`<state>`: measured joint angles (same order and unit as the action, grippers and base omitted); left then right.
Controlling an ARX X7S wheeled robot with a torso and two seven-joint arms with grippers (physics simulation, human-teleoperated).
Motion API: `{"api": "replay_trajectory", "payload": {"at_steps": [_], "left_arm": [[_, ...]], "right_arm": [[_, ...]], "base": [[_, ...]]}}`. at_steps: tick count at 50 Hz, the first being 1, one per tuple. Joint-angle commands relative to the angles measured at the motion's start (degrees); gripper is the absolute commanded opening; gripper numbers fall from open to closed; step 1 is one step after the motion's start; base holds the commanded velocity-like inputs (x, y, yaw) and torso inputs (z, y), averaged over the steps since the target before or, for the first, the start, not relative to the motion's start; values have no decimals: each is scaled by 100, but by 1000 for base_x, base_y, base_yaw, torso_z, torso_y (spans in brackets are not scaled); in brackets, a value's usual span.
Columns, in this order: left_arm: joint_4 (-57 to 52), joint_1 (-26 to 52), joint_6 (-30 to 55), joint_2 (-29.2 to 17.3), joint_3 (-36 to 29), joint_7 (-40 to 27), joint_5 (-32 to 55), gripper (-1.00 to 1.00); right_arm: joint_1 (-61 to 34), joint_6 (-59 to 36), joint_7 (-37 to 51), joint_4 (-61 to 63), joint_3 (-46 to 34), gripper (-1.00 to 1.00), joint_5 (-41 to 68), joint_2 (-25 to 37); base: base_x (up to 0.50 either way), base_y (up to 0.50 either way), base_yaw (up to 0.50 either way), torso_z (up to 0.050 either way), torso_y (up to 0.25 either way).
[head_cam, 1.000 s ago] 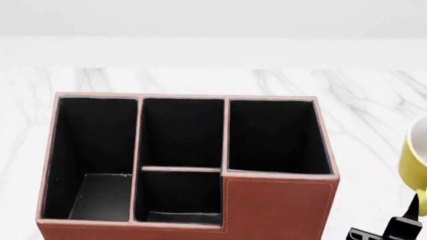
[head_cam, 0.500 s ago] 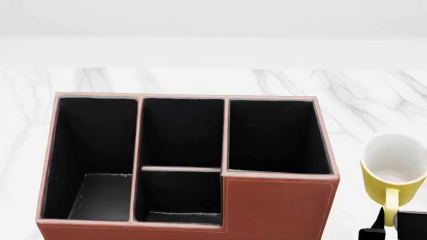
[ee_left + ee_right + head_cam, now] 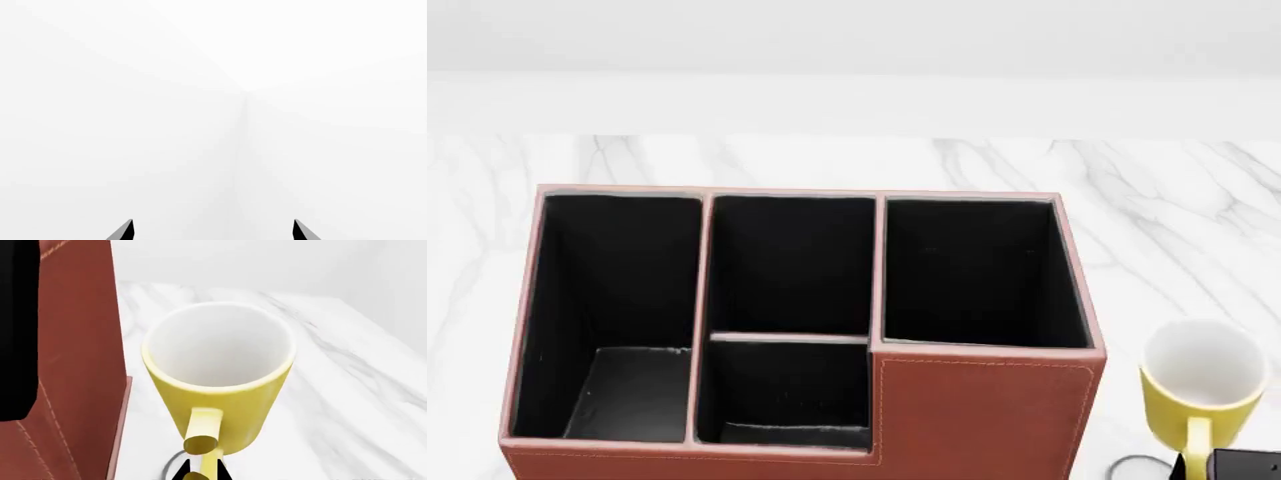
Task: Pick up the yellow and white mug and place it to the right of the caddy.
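The yellow and white mug (image 3: 1201, 400) is upright just right of the caddy (image 3: 981, 420), near its front right corner, handle towards me. In the right wrist view the mug (image 3: 220, 390) fills the middle, with the caddy's brown side wall (image 3: 80, 340) beside it. My right gripper (image 3: 202, 471) is shut on the mug's yellow handle; in the head view it (image 3: 1214, 468) shows only at the bottom right edge. A grey shadow lies under the mug, which looks slightly above the table. My left gripper (image 3: 213, 232) is open and empty, facing blank white.
The white marble table (image 3: 1174, 200) runs behind and to the right of the caddy. A white wall stands behind the table. The caddy's black-lined compartments hold nothing that I can see.
The mug has moved left from the right edge of the head view and then down, ending close beside the caddy's right side. The caddy has not moved.
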<state>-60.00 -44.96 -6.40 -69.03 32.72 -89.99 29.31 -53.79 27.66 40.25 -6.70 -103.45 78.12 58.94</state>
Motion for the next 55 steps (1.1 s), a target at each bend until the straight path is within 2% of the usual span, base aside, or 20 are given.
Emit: {"api": "replay_trajectory", "payload": {"at_steps": [1,16,55], "left_arm": [[0,0,14,-11,-1,0,19,100],[0,0,10,19,-63,0,-39,100],[0,0,37,-43,-44,0,14,100]], "right_arm": [[268,340,-704,-531,292,-100,433,-250],[711,637,-1026,-1077,464,-100,868,-488],[655,442,-1305,-1673,594,-100,900,-1075]], "base": [[0,0,0,0,0],[0,0,0,0,1],[0,0,0,0,1]]}}
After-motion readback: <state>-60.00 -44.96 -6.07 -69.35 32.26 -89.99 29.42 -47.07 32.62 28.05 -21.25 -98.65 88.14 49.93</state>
